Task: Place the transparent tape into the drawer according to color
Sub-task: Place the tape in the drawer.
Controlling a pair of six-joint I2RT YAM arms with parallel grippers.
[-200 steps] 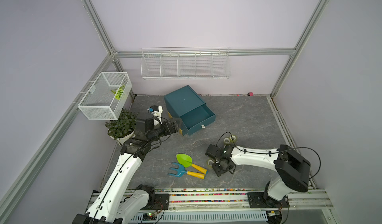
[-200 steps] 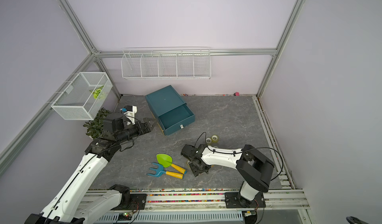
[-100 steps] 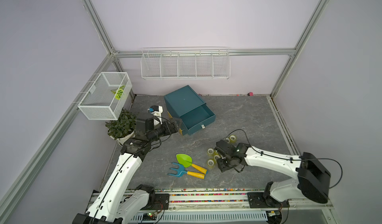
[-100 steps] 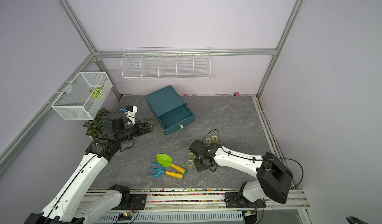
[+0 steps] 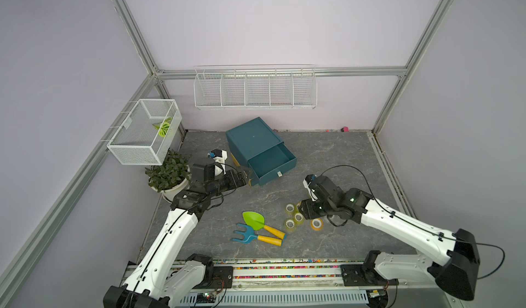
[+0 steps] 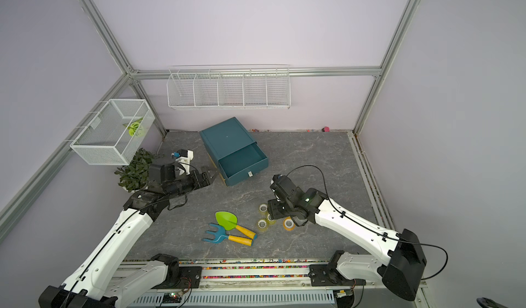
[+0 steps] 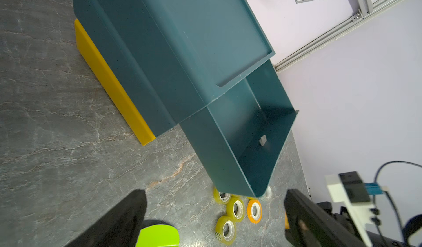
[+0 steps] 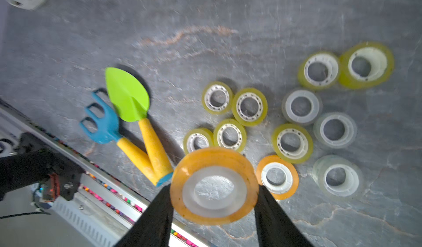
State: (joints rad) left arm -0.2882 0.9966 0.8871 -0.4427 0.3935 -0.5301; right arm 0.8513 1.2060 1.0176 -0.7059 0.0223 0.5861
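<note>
The grey bench carries everything. At its back stands the teal drawer unit, turned at an angle. Its upper drawer is pulled out and empty, I think so that rolls can be dropped in from above. A yellow strip runs low along the unit's left side. Probably each drawer takes one color, but which color goes where I cannot tell.

The left gripper hangs just beside the corner of the unit, its jaws spread wide with nothing between them. It seems placed there to steady the unit or to work the drawers.

The right gripper is clamped on an orange roll. The fingers press the outer rim from two sides, so the roll lies level between them. It looks lifted off the bench, above the group.

The other transparent tape lies flat near the front of the bench, well apart from the drawer: several yellow-green rolls, three clear rolls and a second orange one. Beside them lie a toy shovel and a toy rake, which I judge are not part of the sorting.
</note>
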